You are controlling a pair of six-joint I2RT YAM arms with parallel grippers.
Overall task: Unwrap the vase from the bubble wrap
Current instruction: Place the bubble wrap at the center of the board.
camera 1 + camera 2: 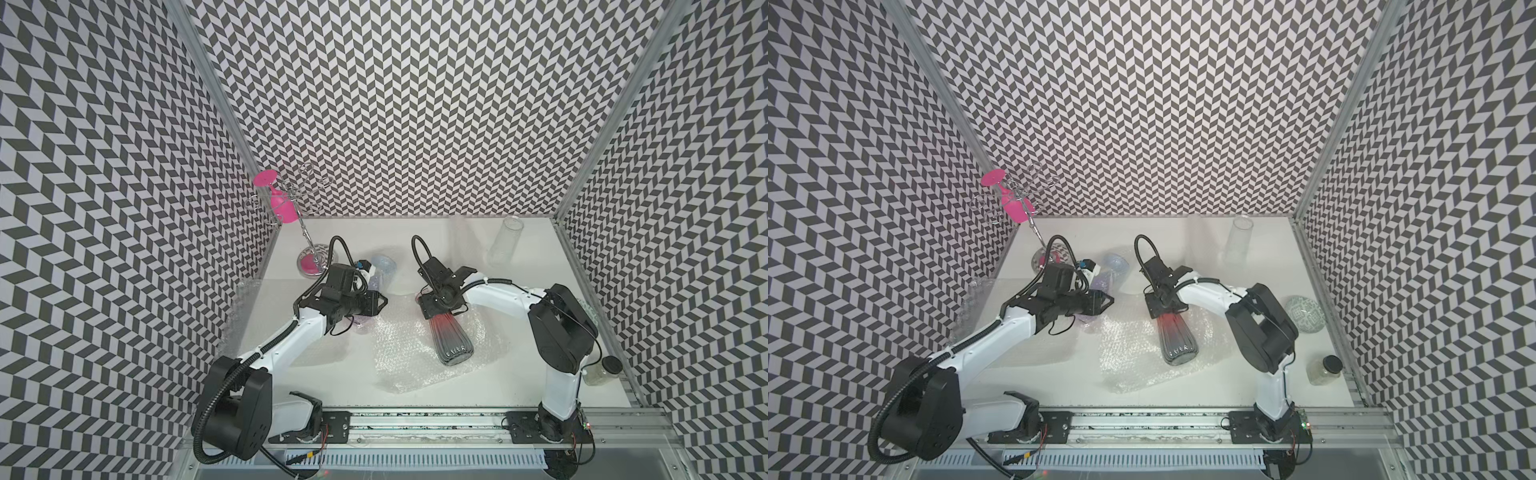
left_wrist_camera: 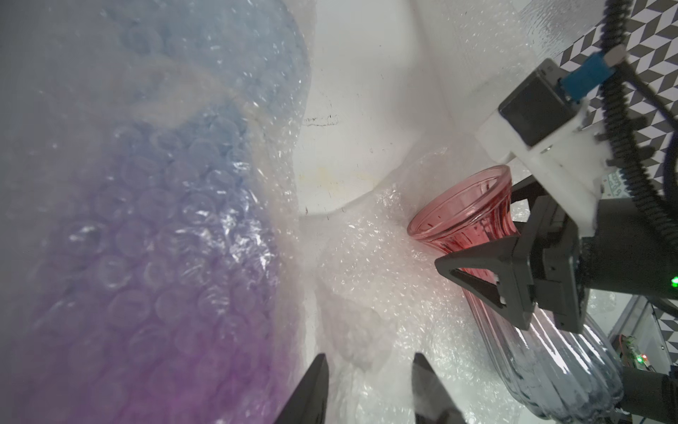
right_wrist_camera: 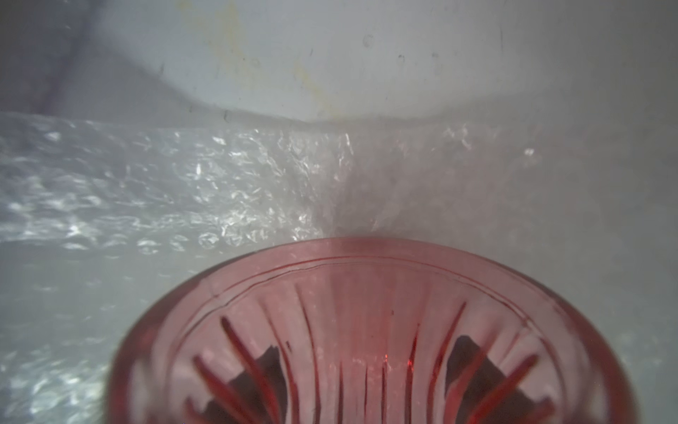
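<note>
Resting on spread-open bubble wrap [image 1: 399,357], vase [image 1: 453,345] neck sits inside right tool [image 1: 441,314].

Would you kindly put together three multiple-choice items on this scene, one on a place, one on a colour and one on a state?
1. Where does the red-and-grey vase lie?
A. On the opened bubble wrap sheet
B. Inside a cardboard box
C. Upright against the back wall

2. What colour is the goblet hanging on the wire rack?
A. Green
B. Pink
C. Yellow

3. In what state is the purple-blue vase?
A. Bare and upright
B. Broken in pieces
C. Wrapped in bubbled plastic

Answers:
1 A: both top views show it on its side on the flattened sheet.
2 B: its foot and bowl are bright pink.
3 C: the left wrist view shows bubbles covering its whole side.
</note>
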